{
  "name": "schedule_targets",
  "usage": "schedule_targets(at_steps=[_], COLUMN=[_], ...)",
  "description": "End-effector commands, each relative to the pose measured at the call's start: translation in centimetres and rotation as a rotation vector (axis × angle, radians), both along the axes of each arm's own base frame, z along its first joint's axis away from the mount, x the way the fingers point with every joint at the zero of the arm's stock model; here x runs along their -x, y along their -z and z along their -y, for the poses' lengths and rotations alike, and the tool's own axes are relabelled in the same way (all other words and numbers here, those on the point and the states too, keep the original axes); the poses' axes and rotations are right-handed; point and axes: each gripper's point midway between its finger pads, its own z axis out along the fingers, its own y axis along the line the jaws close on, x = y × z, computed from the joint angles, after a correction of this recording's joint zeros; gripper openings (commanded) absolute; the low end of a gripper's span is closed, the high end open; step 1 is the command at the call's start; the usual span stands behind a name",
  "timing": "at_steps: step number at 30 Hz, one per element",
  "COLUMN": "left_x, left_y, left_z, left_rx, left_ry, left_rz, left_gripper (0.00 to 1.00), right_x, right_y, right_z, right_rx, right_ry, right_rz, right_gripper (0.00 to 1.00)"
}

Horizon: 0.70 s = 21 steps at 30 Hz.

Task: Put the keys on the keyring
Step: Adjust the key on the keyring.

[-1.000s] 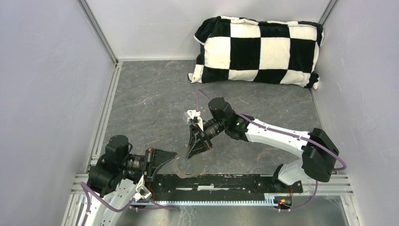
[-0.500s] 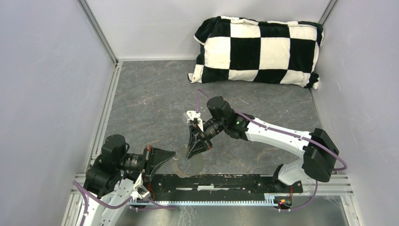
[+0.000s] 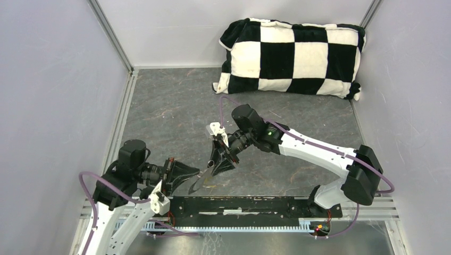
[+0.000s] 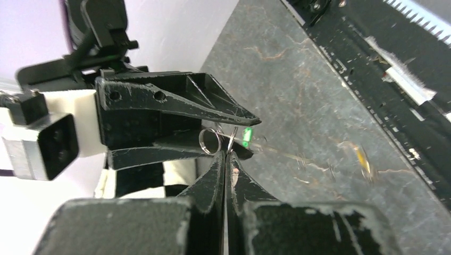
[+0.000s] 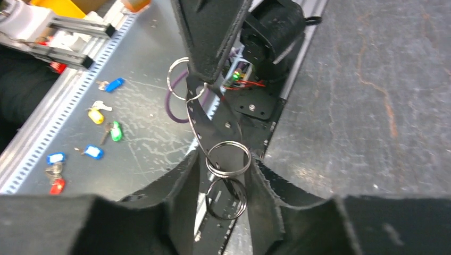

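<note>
Left fingers (image 4: 215, 178) clamp the keyring (image 5: 168, 78) tip-to-tip with right fingers (image 5: 178, 202), narrowly parted around a small ring (image 5: 228, 158), grip unclear, yellow key (image 4: 246, 137) just beyond.

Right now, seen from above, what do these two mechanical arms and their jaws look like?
The white-shelled right arm has chunky black joint blocks, a thin purple cable looping off it and a tiny green light near the wrist. The white-and-black left arm is built alike. Each ends in black, tapered, wedge-shaped jaws with scuffed grey edges, beside a small white camera block.
</note>
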Motion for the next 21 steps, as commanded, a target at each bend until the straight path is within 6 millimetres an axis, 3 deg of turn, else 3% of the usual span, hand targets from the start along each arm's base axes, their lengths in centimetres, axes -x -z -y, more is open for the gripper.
schedule_targets(at_steps=[1,7,13,17,21], left_x=[0.9,0.5,-0.8,-1.9,-2.7], left_y=[-0.7,0.0,0.7,1.2,1.7], left_z=[0.1,0.0,0.0,0.0,0.0], left_rx=[0.003,-0.013,-0.056,-0.093,-0.122], left_ry=[0.002,-0.019,-0.077,-0.128,-0.17], left_rz=[-0.17,-0.202,-0.286,-0.391,-0.488], left_gripper=[0.02,0.02,0.02,0.02,0.02], right_x=[-1.9,-4.4,-7.1,-7.0,-5.3], right_y=[-1.5,-1.9,-4.4,-6.6,-7.3], right_z=[0.2,0.9,2.0,2.3,2.0], right_rx=[-0.007,0.043,0.016,-0.059,-0.114], right_ry=[0.074,0.198,0.372,0.405,0.367], right_rz=[0.165,0.307,0.434,0.47,0.477], right_gripper=[0.45,0.56,0.6,0.62,0.61])
